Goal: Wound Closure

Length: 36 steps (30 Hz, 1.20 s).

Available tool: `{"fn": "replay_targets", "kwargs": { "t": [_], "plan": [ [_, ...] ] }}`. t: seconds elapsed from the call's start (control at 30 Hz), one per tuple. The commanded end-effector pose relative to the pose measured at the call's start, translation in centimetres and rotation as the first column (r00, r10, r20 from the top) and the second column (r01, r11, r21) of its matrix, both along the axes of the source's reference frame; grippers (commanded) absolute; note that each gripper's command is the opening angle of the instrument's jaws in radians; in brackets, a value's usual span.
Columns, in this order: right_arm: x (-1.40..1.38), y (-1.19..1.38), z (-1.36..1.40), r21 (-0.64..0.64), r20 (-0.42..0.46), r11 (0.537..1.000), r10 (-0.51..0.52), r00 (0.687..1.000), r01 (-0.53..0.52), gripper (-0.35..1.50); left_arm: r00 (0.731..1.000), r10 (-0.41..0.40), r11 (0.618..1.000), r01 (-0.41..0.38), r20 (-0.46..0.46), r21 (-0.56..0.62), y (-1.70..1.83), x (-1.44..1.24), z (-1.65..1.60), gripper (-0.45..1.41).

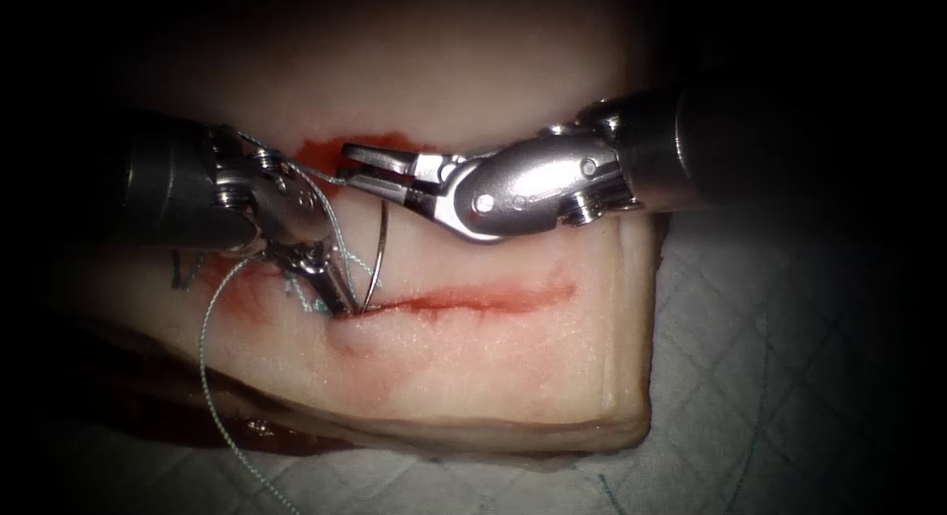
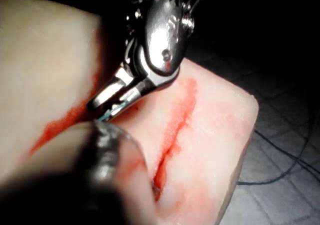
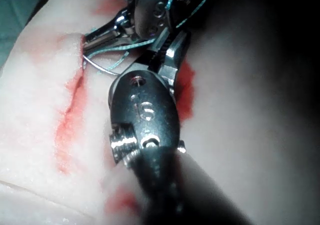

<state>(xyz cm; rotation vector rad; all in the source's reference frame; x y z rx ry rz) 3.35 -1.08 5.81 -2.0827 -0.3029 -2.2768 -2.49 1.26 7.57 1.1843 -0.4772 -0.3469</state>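
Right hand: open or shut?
Open. The right hand shows two jaws apart with a gap between them, above the cut; the thread runs to its tip, the needle below.

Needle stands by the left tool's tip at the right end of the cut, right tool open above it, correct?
Not quite: the needle and the left tool are at the left end of the cut, as the endoscope view shows. The right tool is open above them. I cannot tell what holds the needle.
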Motion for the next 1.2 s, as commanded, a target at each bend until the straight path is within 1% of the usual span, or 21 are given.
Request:
{"fn": "replay_targets", "kwargs": {
  "t": [0.03, 0.13, 0.37, 0.73, 0.77, 0.8, 1.0, 1.1, 1.2],
  "plan": [
    [0.08, 0.02, 0.04, 0.010, -0.015, 1.000, 0.002, 1.000, -0.002, -0.35, 1.000, 0.000, 1.000, 0.000, 0.001, -0.001, 0.01, -0.05, 0.05, -0.45],
    [0.07, 0.04, 0.02, 0.014, -0.034, 1.000, 0.013, 0.999, -0.012, -0.35, 1.000, 0.000, 1.000, 0.000, 0.001, -0.001, 0.01, -0.05, 0.05, -0.45],
    [0.02, 0.14, -0.02, 0.028, -0.040, 0.999, 0.018, 0.999, -0.017, -0.35, 1.000, 0.000, 1.000, 0.000, 0.001, -0.001, 0.00, -0.06, 0.04, -0.45],
    [0.00, 0.16, -0.03, 0.023, -0.042, 1.000, 0.018, 0.999, -0.017, -0.35, 1.000, -0.001, 1.000, 0.001, -0.003, 0.002, 0.00, -0.05, 0.04, -0.45],
    [0.00, 0.17, -0.03, 0.018, -0.041, 1.000, 0.018, 0.999, -0.017, -0.35, 1.000, -0.001, 1.000, 0.001, -0.003, 0.002, 0.00, -0.05, 0.03, -0.45],
    [0.00, 0.19, -0.04, -0.021, -0.035, 1.000, 0.016, 0.999, -0.017, -0.35, 1.000, -0.001, 1.000, 0.001, -0.003, 0.002, 0.00, -0.05, 0.03, -0.45],
    [0.00, 0.20, -0.05, -0.032, -0.035, 0.999, 0.013, 0.999, -0.014, -0.35, 1.000, -0.001, 1.000, 0.001, -0.003, 0.002, 0.00, -0.05, 0.03, -0.45],
    [0.00, 0.24, -0.07, -0.082, -0.027, 0.997, 0.015, 1.000, -0.017, -0.35, 1.000, -0.001, 1.000, 0.001, -0.003, 0.002, 0.00, -0.05, 0.03, -0.45],
    [0.00, 0.23, -0.06, -0.087, -0.020, 0.996, 0.008, 1.000, -0.010, -0.35, 1.000, -0.001, 1.000, 0.001, -0.003, 0.003, 0.00, -0.05, 0.03, -0.45]
  ]
}}
